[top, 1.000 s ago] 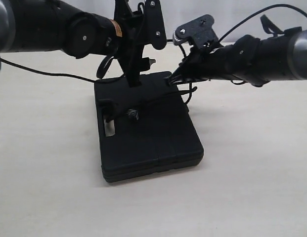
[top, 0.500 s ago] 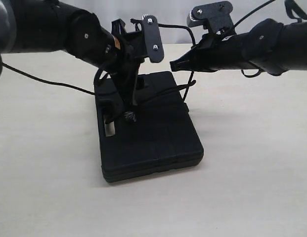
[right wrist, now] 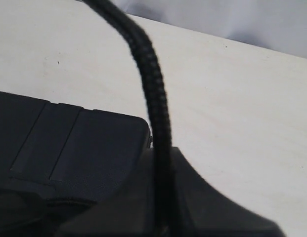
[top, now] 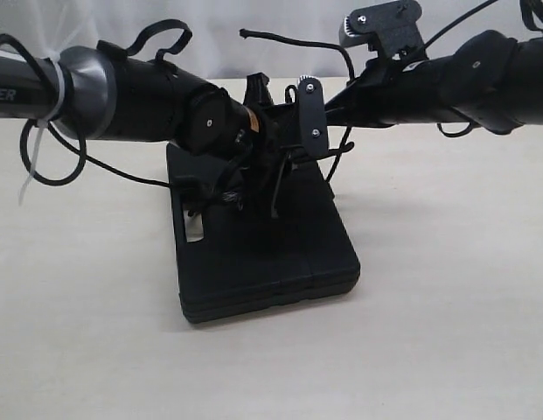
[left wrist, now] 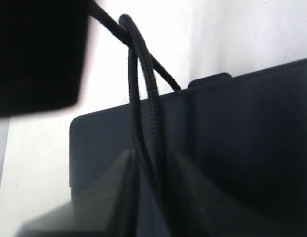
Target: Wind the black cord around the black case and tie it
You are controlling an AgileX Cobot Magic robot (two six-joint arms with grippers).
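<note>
One black case lies flat on the tabletop in the middle of my scene. Its near edge faces the camera and its handle slot is on the left side.

Farther back, over the far half of the case, my left arm reaches in from the left, and the left tool points down at the case's top face. Through the left wrist camera I see the black cord come down as two strands side by side and pass between that tool's fingers. The jaws stand narrow around the strands, but I cannot tell whether they pinch them. Behind the strands is the far edge of the case, with bare tabletop beyond it.

Farthest back and to the right, my right arm comes in raised above the tabletop. In the exterior view its tip is hidden behind the left arm's camera bracket. The right wrist camera shows the right tool closed tight on the cord, which runs out from between its fingers and arches away over a corner of the case. In the exterior view a loop of cord hangs just beyond the case's far right corner. Another length arcs above the left tool, its end pointing left.
</note>
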